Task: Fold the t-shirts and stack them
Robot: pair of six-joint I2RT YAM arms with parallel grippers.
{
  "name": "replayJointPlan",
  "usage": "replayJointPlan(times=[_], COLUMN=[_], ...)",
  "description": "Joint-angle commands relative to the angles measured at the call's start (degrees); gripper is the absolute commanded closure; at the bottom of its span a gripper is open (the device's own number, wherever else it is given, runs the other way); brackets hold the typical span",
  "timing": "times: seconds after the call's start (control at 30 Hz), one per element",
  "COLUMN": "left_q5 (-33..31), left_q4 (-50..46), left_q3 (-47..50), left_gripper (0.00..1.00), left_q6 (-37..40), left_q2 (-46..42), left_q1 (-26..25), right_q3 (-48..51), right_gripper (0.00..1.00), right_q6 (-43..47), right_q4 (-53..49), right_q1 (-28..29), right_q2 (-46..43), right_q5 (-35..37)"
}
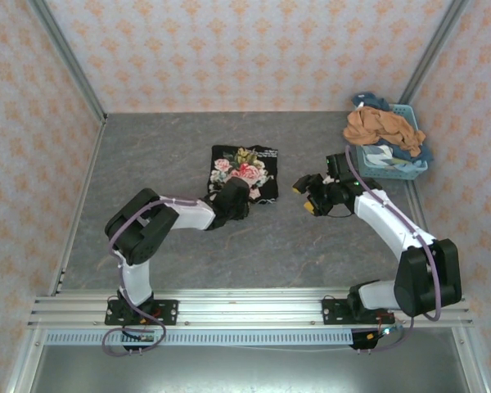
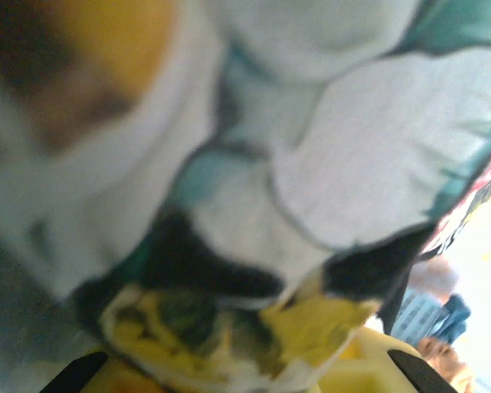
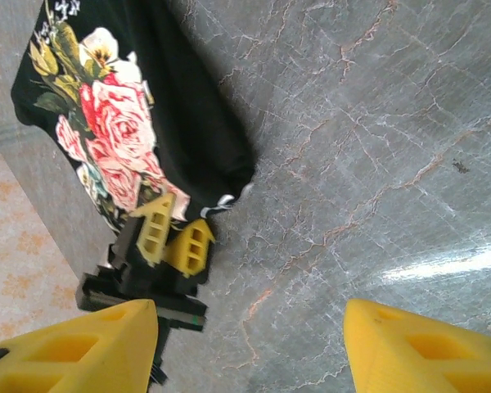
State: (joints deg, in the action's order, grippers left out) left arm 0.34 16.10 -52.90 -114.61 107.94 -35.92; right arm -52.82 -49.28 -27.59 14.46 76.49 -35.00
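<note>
Black t-shirt (image 1: pixel 244 168) edge between left jaws

The desk (image 1: pixel 147 155) carries one folded black t-shirt (image 1: pixel 244 168) and one basket (image 1: pixel 397 169) holding one rust-orange t-shirt (image 1: pixel 380 127) and one blue t-shirt (image 1: pixel 416 152), alongside two arms: one left gripper (image 3: pixel 178 221), one right gripper (image 1: pixel 304 196).

The black t-shirt (image 2: pixel 327 164) is blurred up close.

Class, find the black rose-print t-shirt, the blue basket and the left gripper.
black rose-print t-shirt (image 1: pixel 244 168), top view, rose print.
blue basket (image 1: pixel 390 169), top view, front wall.
left gripper (image 3: pixel 173 237), right wrist view, between fingertips.
</note>
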Motion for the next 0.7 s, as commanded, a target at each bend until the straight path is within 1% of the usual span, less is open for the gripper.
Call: replayJointPlan(times=[0.0,0.23,0.33,0.43,0.5,0.57,0.67], left_q5=[-3.41,-0.09,2.32,8.48,12.27,14.05,15.79], left_q4=[-3.58,-4.02,-4.54,-8.81,-15.36,-21.00,-26.71], left_q3=[-0.28,0.08,-0.96,-6.47,-12.10,-16.88,-21.93], left_gripper=[0.78,0.82,0.82,0.83,0.83,0.83,0.83], left_q6=[3.29,10.30,16.07,27.45,36.39,44.29,50.57], left_q2=[0.20,0.12,1.07,4.99,7.14,8.90,11.32], left_q1=[6.26,18.93,25.86,33.50,38.05,41.39,45.75], right_q3=[0.43,0.09,-0.09,-0.18,-0.18,-0.18,-0.18], right_gripper=[0.38,0.38,0.38,0.38,0.38,0.38,0.38], right_q6=[0.85,0.54,0.41,0.32,0.23,0.23,-0.09], right_q4=[-1.15,-0.80,-0.62,-0.62,-0.45,-0.07,1.18], right_q1=[0.01,-0.02,0.00,0.03,0.04,0.04,0.02], right_q2=[-1.78,-1.33,-1.16,-1.08,-0.99,-0.79,-0.04], right_q5=[-0.06,0.10,0.11,0.20,0.24,0.30,-0.02])
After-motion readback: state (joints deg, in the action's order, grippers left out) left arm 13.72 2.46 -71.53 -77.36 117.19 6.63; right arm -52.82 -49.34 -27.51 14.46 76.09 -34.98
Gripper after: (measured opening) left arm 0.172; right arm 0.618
